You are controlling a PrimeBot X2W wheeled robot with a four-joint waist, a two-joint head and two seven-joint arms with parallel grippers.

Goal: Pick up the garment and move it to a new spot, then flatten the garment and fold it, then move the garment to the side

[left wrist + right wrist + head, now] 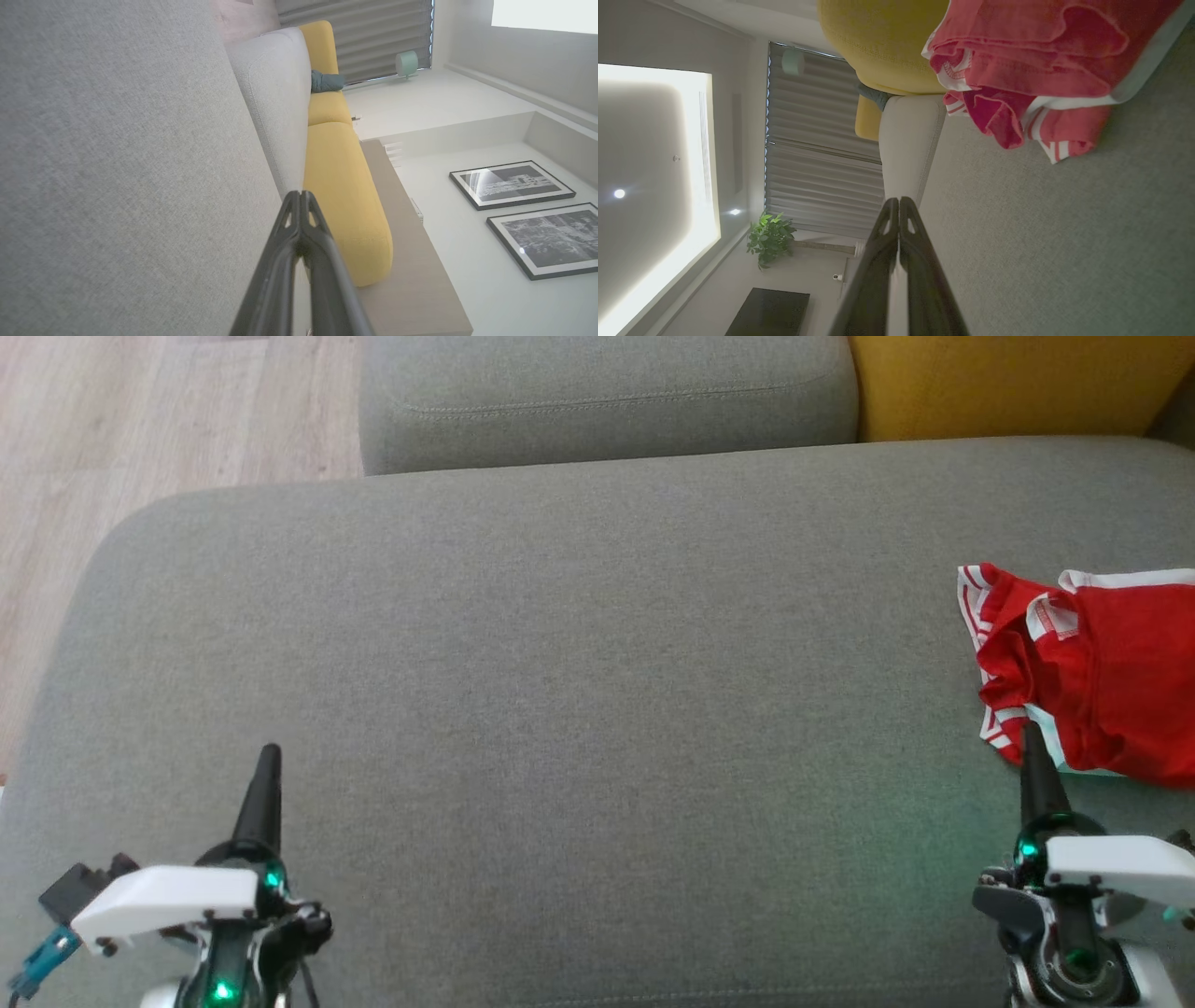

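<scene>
Clothing lies at the right edge of the head view: a red cloth garment (1102,672) with white stripes. It is bunched in a loose heap with wrinkles, and part of it runs out of the frame. It rests on the wide grey fabric sofa seat (560,663).

The left gripper (269,754) sits at the lower left of the frame, well apart from the garment, with its jaws clenched on nothing. The right gripper (1030,735) sits at the lower right, with its tip just beside the garment's near hem. I cannot tell if it touches. Its jaws are clenched too, with no cloth between them.

A heap off to one side could be a garment waiting to be picked up. It could also be one folded roughly and put aside. It does not look flat or neat, so I think flattening and folding may be left, but I am not sure.
</scene>
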